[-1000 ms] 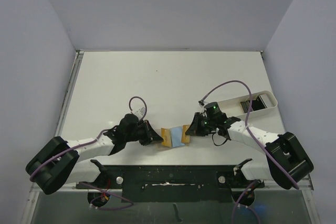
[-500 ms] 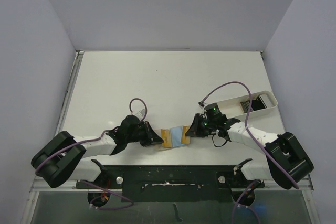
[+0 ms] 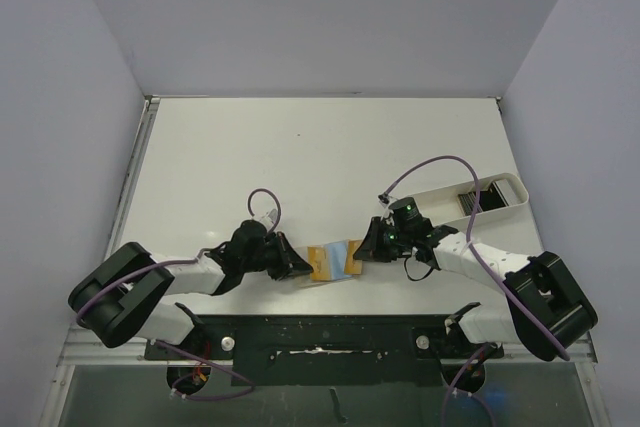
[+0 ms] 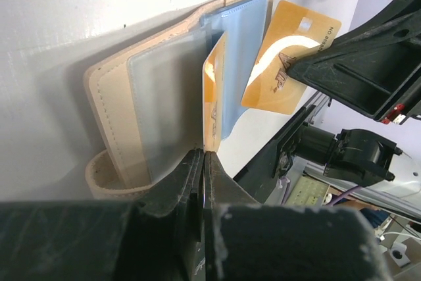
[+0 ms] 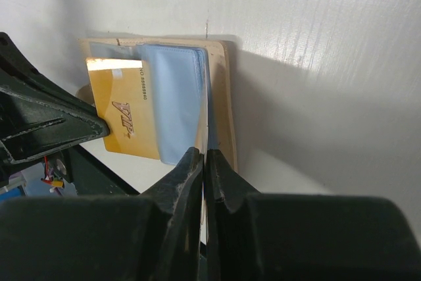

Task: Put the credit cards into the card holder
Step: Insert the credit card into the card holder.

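The card holder lies open between both grippers, tan with a light blue sleeve and a clear one. My left gripper is shut on a gold credit card, seen edge-on left of the blue sleeve. The right wrist view shows that same credit card face-on. My right gripper is shut on a second gold credit card, which stands right of the blue sleeve. From above, the left gripper and right gripper flank the holder.
A white oblong tray lies at the right of the table with dark cards stacked in it. The black base frame runs along the near edge, close below the holder. Purple cables loop over both arms.
The left arm's elbow has swung in to the right. The two grippers have stayed about as far apart, and about as much blue lining shows between the gold parts.
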